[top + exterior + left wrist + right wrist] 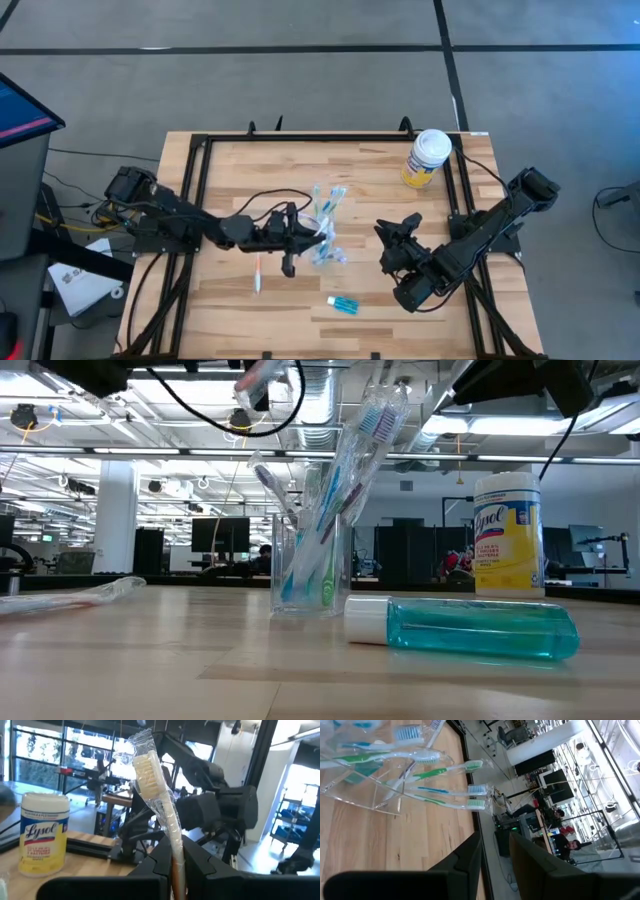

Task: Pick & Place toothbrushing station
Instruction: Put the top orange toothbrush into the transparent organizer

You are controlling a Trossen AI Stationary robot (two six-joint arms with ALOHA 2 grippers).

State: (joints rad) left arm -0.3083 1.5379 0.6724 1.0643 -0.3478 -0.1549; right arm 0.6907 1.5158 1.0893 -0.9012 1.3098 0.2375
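A small clear tumbler (325,228) (310,565) stands upright at the table's middle, with several wrapped toothbrushes (445,787) leaning out of it. My left gripper (296,238) (176,856) is just left of the tumbler, shut on a wrapped toothbrush (150,775) with an orange handle. Another toothbrush (258,272) lies flat on the table nearer the front. A small blue tube with a white cap (342,305) (465,628) lies on its side at the front. My right gripper (395,242) (495,857) stands open to the tumbler's right, holding nothing. My left gripper pinches the toothbrush's handle (176,865) between its two fingers, through the clear wrapper. The fingers come roughly level from the table's left. The brush sticks out past the fingertips and slants upward, bristle head (146,767) at the top, lifted clear of the table.
A yellow wipes container with a white lid (428,158) (508,535) stands at the far right of the table. A black frame (200,150) runs round the tabletop. Bare wood lies between the tumbler and the near edge, apart from the loose brush and the tube.
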